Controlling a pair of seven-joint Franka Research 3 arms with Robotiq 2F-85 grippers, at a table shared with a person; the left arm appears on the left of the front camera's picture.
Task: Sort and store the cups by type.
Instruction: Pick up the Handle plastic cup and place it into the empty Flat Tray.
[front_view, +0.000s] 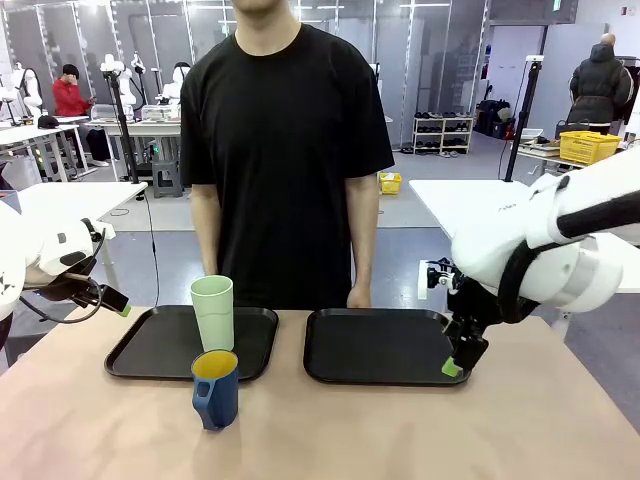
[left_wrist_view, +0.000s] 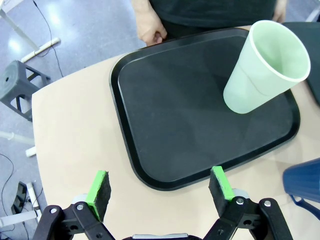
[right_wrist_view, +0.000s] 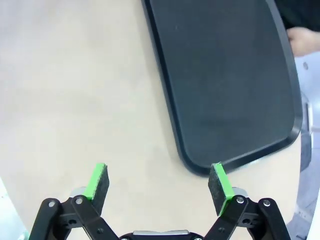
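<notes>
Dark blue mug with a handle and yellow inside on the table, tall pale mint-green handleless tumbler in a tray; both grippers spread wide, gripping nothing.
Nearest, the mug stands upright on the tan table, just in front of the near edge of the left black plastic tray; the left wrist view cuts it off at the right edge, leaving a blue corner. Behind it the tumbler stands upright in that tray's right part. The left gripper hangs over the table beside this tray, green pads apart; the right gripper points down by the near right corner of the right black tray, pads apart too. At the far edge stands a person in black, one hand by the right tray's far rim.
</notes>
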